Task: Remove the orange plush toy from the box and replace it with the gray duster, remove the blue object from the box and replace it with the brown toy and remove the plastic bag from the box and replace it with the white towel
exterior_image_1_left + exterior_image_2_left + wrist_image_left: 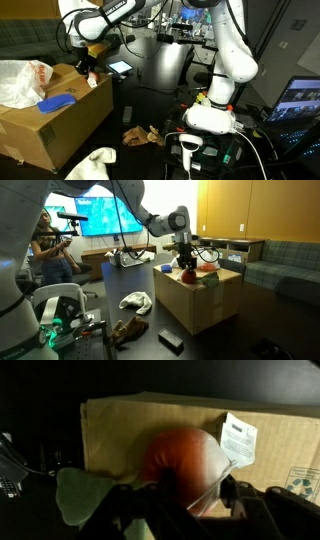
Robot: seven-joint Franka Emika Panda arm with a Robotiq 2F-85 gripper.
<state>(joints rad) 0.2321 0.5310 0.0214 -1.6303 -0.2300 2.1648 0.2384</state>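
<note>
Wrist view alone shows my claw point(196, 500) close up. Its dark fingers point(160, 492) stand half closed on either side of the small orange-red plush toy point(185, 460); whether they already pinch it I cannot tell. The toy is rounded, with no clear long axis and its white patch to the right, and it sits against the large brown cardboard box point(130, 430). An exterior view shows the bright blue flat oval object point(57, 102) lying on the box, its length across the frame. My arm point(235, 50) arches over from its base, wrist pointing down at the box's edge.
</note>
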